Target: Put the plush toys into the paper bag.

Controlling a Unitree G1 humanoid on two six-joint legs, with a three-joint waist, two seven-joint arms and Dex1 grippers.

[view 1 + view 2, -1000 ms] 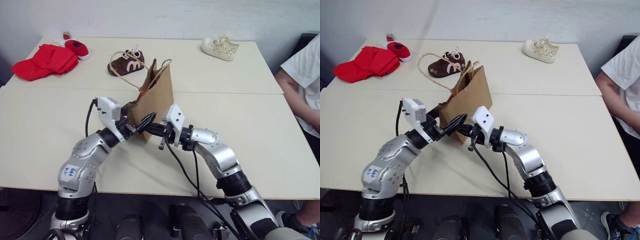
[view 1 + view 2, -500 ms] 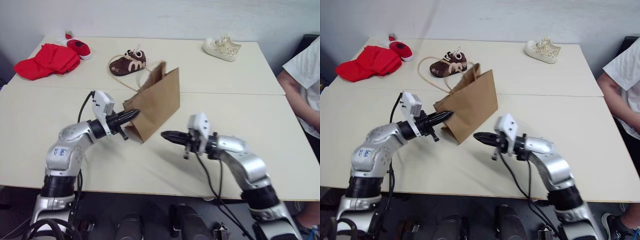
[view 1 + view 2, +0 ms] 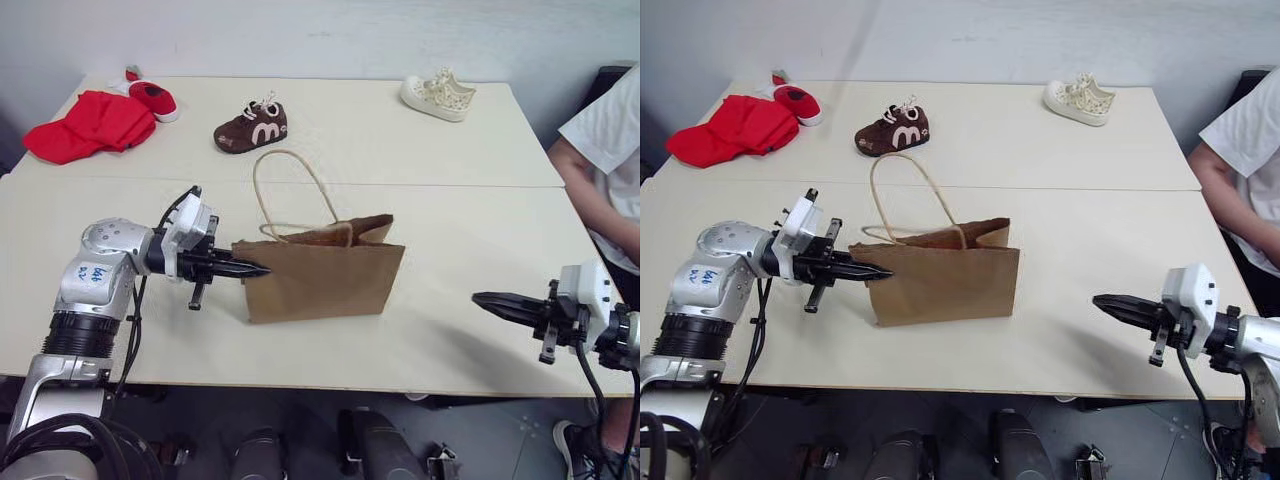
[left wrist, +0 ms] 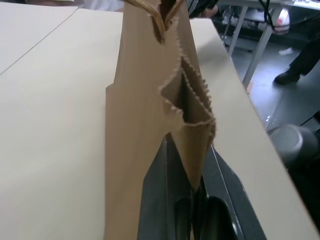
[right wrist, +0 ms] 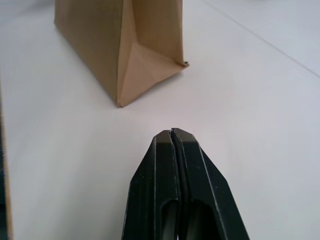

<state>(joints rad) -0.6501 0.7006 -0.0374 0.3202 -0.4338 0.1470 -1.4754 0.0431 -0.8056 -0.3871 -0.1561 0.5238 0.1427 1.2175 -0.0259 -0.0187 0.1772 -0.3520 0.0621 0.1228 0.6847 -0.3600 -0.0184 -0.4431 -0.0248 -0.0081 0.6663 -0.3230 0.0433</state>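
Note:
The brown paper bag (image 3: pixel 320 280) stands upright in the middle of the near table, its looped handles raised above its mouth. My left gripper (image 3: pixel 256 270) points sideways at the bag's left edge and is shut on the folded paper there; in the left wrist view the bag's side fold (image 4: pixel 192 105) sits pinched between the black fingers (image 4: pixel 160 200). My right gripper (image 3: pixel 480 297) hovers low over the table well to the right of the bag, shut and holding nothing; the right wrist view has its tips (image 5: pixel 171 132) pressed together, facing the bag's end (image 5: pixel 135 45). The plush toys are out of view.
On the far table lie a brown shoe (image 3: pixel 251 125), a cream shoe (image 3: pixel 438 96), a red cloth heap (image 3: pixel 85 123) and a red shoe (image 3: pixel 152 95). A person in a white shirt (image 3: pixel 605 150) sits at the right edge. A seam (image 3: pixel 450 184) joins the two tables.
The tilted bag has swung round and now stands broadside. My left gripper has shut on its edge. My right gripper has pulled away far to the right.

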